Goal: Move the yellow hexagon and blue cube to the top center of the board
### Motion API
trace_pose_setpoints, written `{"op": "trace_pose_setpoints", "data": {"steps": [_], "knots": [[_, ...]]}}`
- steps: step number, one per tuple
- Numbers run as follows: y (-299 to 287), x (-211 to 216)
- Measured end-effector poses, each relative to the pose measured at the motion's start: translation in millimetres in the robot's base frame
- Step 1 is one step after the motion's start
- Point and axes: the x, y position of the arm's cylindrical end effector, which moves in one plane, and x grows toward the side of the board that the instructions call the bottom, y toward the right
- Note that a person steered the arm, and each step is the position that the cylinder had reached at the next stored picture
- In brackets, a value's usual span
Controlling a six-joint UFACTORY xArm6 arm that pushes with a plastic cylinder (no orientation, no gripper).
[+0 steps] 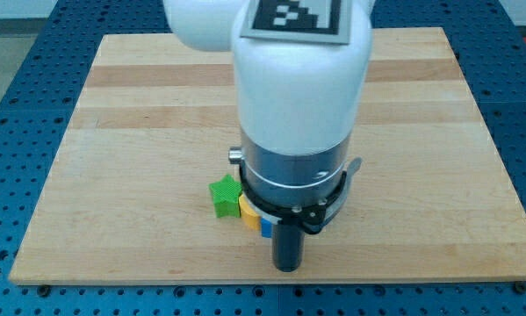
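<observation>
The yellow hexagon [248, 211] lies near the board's bottom centre, mostly hidden under the arm; only its left part shows. The blue cube [266, 227] sits just right of and below it, showing only as a thin sliver beside the rod. My tip [286, 267] is at the lower end of the dark rod, just to the right of and below the blue cube, close to it; whether it touches cannot be told.
A green star-shaped block [225, 195] sits directly left of the yellow hexagon, touching or nearly touching it. The white arm body [298, 88] covers the board's centre. The wooden board [140, 105] rests on a blue perforated table [17, 70].
</observation>
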Motion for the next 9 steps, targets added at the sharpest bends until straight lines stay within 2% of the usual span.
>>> {"op": "trace_pose_setpoints", "data": {"steps": [8, 9], "knots": [[-2, -119], [-10, -123]]}}
